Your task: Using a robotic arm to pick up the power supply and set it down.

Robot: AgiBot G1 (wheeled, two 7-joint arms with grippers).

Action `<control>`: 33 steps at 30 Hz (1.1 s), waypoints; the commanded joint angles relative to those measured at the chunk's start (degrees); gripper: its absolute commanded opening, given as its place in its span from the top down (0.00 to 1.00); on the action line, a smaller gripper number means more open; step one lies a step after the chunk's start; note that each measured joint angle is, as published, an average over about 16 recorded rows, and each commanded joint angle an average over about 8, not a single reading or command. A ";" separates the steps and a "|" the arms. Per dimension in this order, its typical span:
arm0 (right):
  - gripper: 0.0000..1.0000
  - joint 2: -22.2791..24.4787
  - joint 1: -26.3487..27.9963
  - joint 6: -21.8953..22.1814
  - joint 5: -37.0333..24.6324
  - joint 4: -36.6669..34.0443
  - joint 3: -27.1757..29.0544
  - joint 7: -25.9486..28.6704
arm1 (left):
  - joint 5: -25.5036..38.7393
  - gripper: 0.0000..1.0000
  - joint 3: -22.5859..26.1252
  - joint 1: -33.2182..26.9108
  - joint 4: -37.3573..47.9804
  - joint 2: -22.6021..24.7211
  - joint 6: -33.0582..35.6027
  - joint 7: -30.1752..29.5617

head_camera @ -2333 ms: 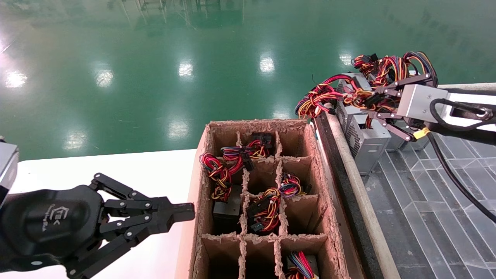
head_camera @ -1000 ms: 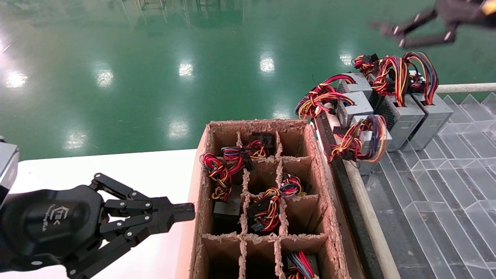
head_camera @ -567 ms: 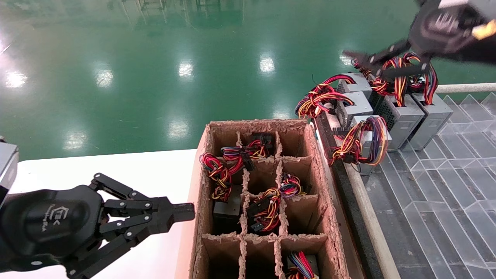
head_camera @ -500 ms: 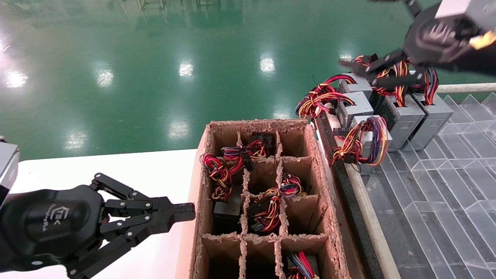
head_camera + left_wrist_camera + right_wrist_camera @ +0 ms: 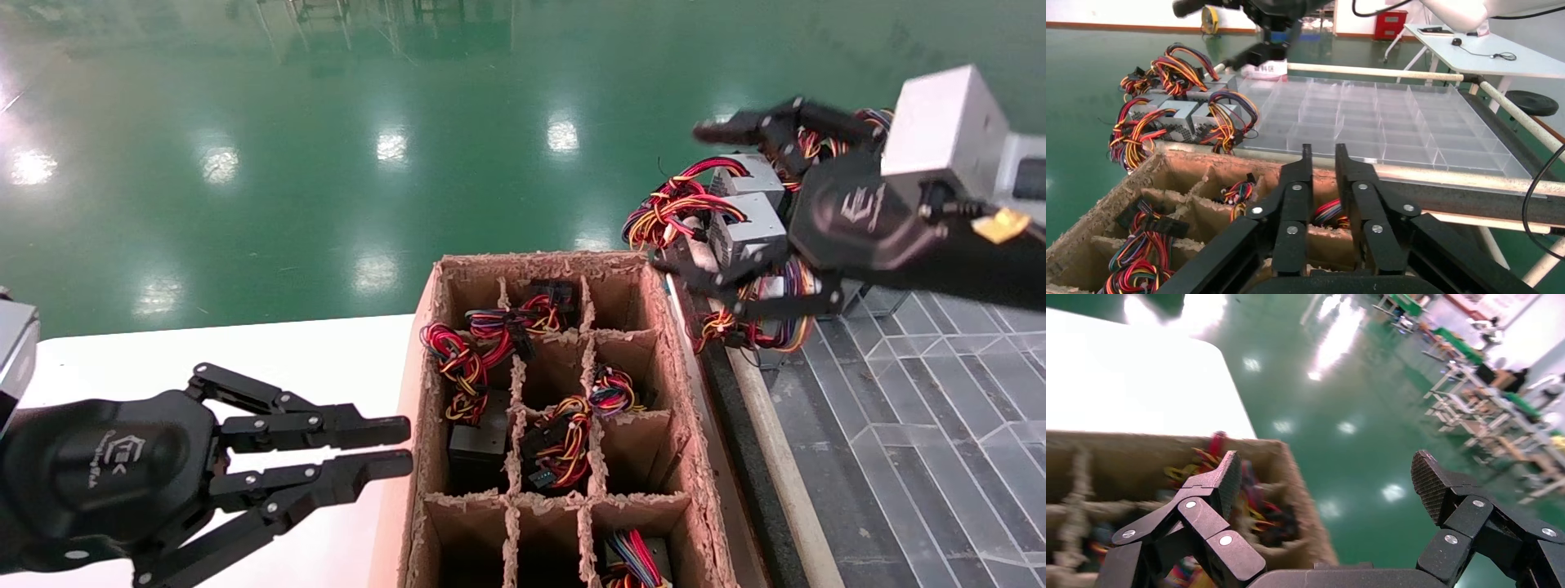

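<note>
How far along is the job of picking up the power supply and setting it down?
Done: the power supply rests among other grey units on the clear tray. In hand: nothing; the right gripper hovers over it, fingers open. The left gripper sits beside the cardboard box. Left: perhaps another pick.

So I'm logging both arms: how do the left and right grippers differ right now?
The left gripper has its jaws only slightly apart, while the right gripper has its jaws spread wide. The left gripper hovers over the white table beside the cardboard box; the right gripper is raised in front of the power supplies. Both are black, logo-marked and hold nothing.
</note>
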 commanded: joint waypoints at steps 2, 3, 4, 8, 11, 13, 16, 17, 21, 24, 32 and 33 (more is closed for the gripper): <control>0.00 0.08 -1.83 -1.12 1.97 0.30 0.26 0.89 | 0.00 0.00 0.00 0.00 0.00 0.00 0.00 0.00; 0.00 0.10 -2.42 -1.48 2.61 0.40 0.34 1.17 | 0.00 0.00 0.00 0.00 0.00 0.00 0.00 0.00; 0.00 0.13 -3.03 -1.86 3.27 0.50 0.42 1.47 | 0.00 0.00 0.00 0.00 0.00 0.00 0.00 0.00; 0.00 0.23 -5.46 -3.35 5.88 0.90 0.76 2.65 | 0.00 0.00 0.01 0.00 0.00 0.00 0.00 0.00; 0.00 0.31 -7.28 -4.46 7.84 1.20 1.02 3.53 | -0.01 0.00 0.01 0.00 0.00 0.00 0.00 0.00; 0.00 0.36 -8.49 -5.20 9.14 1.40 1.18 4.12 | -0.01 0.00 0.01 0.00 0.00 0.00 0.00 0.00; 0.00 0.44 -10.31 -6.32 11.10 1.70 1.44 5.00 | -0.01 0.00 0.01 0.00 0.00 0.00 0.00 0.01; 0.00 0.47 -10.93 -6.69 11.77 1.80 1.52 5.30 | -0.01 0.00 0.01 0.00 0.00 0.00 -0.01 0.01; 0.00 0.57 -13.34 -8.17 14.36 2.20 1.86 6.47 | -0.01 0.00 0.02 0.00 0.00 -0.01 -0.01 0.01; 0.00 0.65 -15.16 -9.29 16.32 2.50 2.11 7.35 | -0.01 0.00 0.02 0.00 0.00 -0.01 -0.01 0.01; 0.00 0.80 -19.23 -11.76 20.72 3.16 2.68 9.29 | -0.02 0.00 0.02 0.00 0.01 -0.01 -0.02 0.01; 0.00 0.81 -19.53 -11.94 21.04 3.20 2.72 9.41 | -0.02 0.00 0.02 0.00 0.01 -0.01 -0.02 0.01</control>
